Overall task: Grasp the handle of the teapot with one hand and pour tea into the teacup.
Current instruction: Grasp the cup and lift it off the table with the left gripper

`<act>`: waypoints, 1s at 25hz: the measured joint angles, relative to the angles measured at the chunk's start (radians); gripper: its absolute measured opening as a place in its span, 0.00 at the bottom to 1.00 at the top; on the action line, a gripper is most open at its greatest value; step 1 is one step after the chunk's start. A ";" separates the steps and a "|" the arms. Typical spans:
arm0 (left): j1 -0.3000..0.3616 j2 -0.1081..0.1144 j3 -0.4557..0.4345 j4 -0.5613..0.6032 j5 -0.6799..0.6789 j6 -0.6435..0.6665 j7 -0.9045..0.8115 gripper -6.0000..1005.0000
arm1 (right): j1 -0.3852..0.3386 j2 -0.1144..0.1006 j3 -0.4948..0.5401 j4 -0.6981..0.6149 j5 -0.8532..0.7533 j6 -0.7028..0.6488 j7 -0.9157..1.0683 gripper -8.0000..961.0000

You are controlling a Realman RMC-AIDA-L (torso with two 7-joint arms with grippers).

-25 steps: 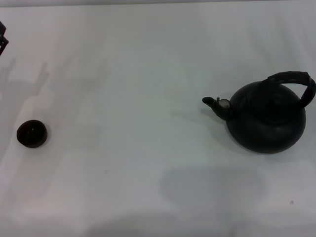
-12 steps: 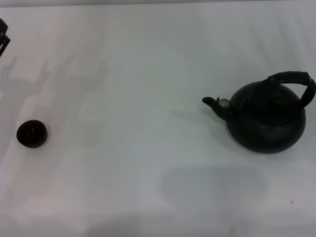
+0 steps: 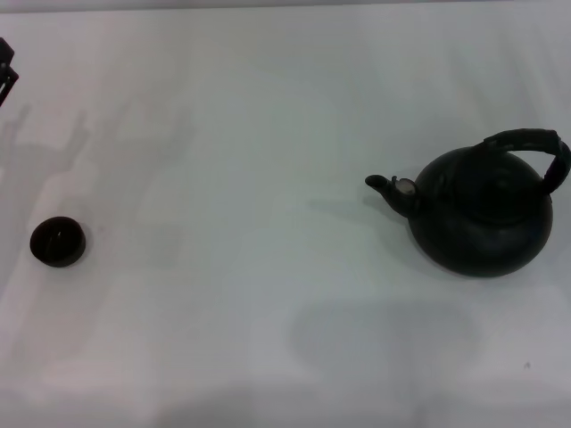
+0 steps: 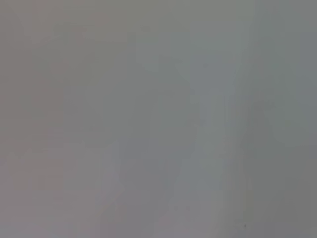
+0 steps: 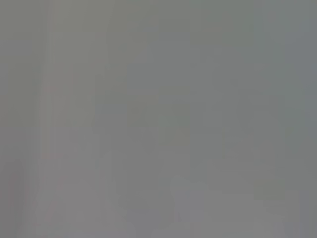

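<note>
On the right of the bench (image 3: 268,107) sits the teapot (image 3: 482,218), upright, its spout (image 3: 385,187) pointing left and its handle (image 3: 535,152) arching over the top, free of any grip. Far across on the left, well apart from it, rests the teacup (image 3: 58,242), upright and untouched. Only a dark sliver of the left gripper (image 3: 5,76) shows at the far left edge, above and beyond the cup; compared with a second ago that sliver has stayed in place, and pot and cup have not shifted at all. Its fingers are spread. No right gripper appears in the head view, and both wrist views show nothing but bare pale surface, so its fingers cannot be judged. By my reading the task has hardly begun: the handle is yet to be grasped, and the long gap between spout and cup means the pot must be carried a good way left before tipping, or tea will land on the bench.
</note>
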 joint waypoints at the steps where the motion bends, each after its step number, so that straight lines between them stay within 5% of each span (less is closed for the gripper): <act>1: 0.000 0.000 0.000 0.000 0.000 0.000 0.000 0.86 | 0.000 0.000 0.000 0.000 0.000 0.000 0.000 0.91; 25: 0.000 0.000 0.000 -0.004 0.000 -0.008 0.001 0.86 | 0.002 0.000 0.000 -0.001 0.000 0.000 0.000 0.91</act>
